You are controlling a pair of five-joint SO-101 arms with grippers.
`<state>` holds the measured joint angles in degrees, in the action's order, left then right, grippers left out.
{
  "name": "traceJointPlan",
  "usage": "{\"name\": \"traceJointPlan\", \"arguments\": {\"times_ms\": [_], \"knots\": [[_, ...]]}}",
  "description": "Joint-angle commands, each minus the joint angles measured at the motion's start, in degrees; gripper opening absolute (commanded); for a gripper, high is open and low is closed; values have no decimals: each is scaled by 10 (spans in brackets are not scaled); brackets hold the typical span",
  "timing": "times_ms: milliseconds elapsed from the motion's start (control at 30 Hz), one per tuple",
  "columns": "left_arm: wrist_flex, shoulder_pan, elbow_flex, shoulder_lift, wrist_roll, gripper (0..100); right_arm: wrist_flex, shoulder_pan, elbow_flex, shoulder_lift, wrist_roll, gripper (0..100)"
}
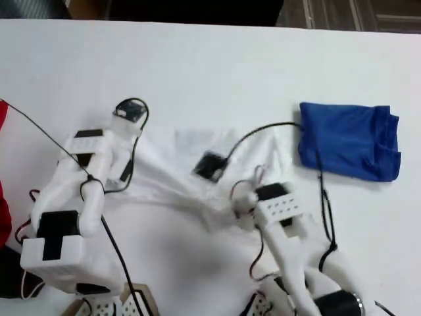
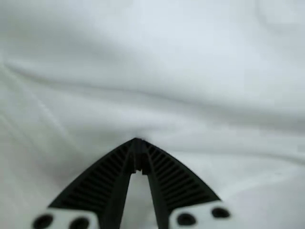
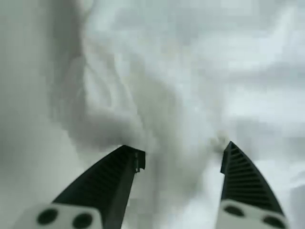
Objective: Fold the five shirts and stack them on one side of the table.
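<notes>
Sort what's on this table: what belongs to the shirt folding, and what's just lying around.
Job: white shirt, spread mid-table; folded blue shirt; left gripper, shut on the white one; right gripper, open over it; red cloth at the edge, possibly a shirt.
Lying about: black cable; table.

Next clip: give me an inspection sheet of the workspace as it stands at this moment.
Surface: white table.
Job's things: white shirt spread and wrinkled mid-table; blue shirt folded beside it; red cloth cut off at the table's edge.
Clutter: nothing seen.
Grippers: left jaws shut, tips at the white shirt; right jaws open astride a bunched fold of it.
Cables: black cable crosses the blue shirt's edge; thin cable crosses the table to an arm.
Surroundings: dark floor past the far edge.
</notes>
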<state>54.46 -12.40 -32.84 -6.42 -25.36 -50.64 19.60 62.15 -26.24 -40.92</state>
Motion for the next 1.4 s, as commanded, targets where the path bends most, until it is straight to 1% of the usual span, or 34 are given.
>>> {"name": "traceJointPlan", "arguments": {"times_ms": [0,233,333,400,500,567,700,800,1000,1100,1167,1367], "knots": [[-12,-10,-1,9,-5,26,-9,-38,-42,20,-5,265],[-12,-10,-1,9,-5,26,-144,10,-120,18,-5,265],[-12,-10,-1,9,-5,26,-193,12,-169,-5,-5,265],[-12,-10,-1,9,-5,26,-191,-6,-189,-31,-4,265],[-12,-10,-1,9,-5,26,-155,-34,-182,-43,-3,265],[-12,-10,-1,9,-5,26,-132,-42,-156,-29,-4,265],[-13,-10,-1,9,-4,26,-67,-29,-86,22,-4,265],[-13,-10,-1,9,-4,26,-38,-42,-67,64,-5,265],[-13,-10,-2,9,-4,26,-1,-129,-69,86,-75,265],[-13,-10,-2,9,-4,26,-11,-146,-89,70,-77,265],[-13,-10,-2,8,-4,26,-37,-142,-110,51,-77,265],[-13,-10,-2,8,-4,26,-159,-102,-146,-52,-76,265]]}}
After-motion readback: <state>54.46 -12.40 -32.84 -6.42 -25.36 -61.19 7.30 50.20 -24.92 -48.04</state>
